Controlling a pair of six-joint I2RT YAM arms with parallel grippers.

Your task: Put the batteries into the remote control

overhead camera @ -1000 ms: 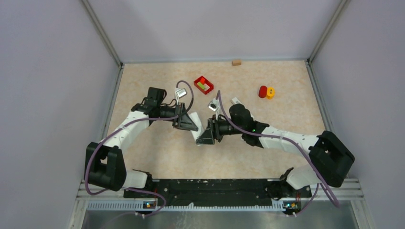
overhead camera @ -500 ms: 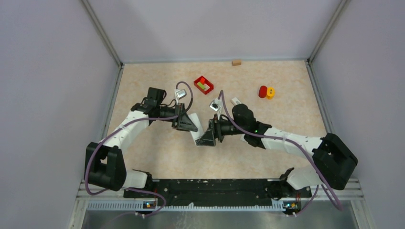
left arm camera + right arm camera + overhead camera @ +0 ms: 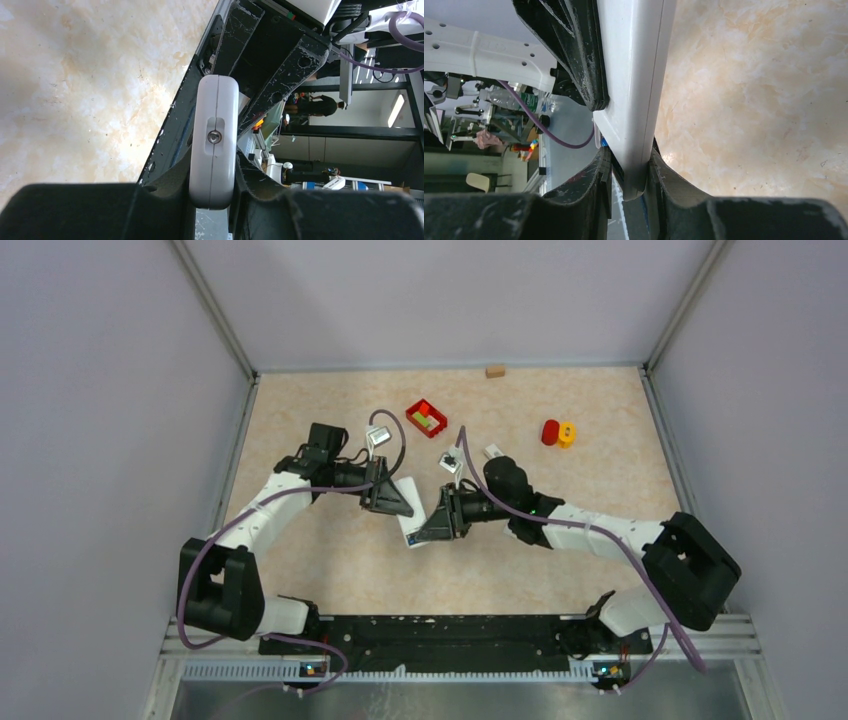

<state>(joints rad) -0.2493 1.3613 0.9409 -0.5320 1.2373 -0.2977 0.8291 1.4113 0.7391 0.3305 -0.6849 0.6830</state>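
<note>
A white remote control (image 3: 410,524) hangs above the middle of the table, held at both ends. My left gripper (image 3: 393,500) is shut on its upper end. In the left wrist view the remote control's narrow edge (image 3: 216,140), with a small screw in it, sits clamped in that gripper (image 3: 212,176). My right gripper (image 3: 430,528) is shut on the lower end. The right wrist view shows the white body (image 3: 636,75) pinched in that gripper (image 3: 629,165). I cannot make out the batteries in any view.
A red tray (image 3: 426,418) with green pieces sits behind the grippers. A small white piece (image 3: 378,437) lies nearby. A red and a yellow object (image 3: 556,433) lie at the right, a wooden block (image 3: 494,371) by the back wall.
My right gripper has shifted slightly along the remote control and its fingers have closed on the lower end. The left gripper's hold has not changed.
</note>
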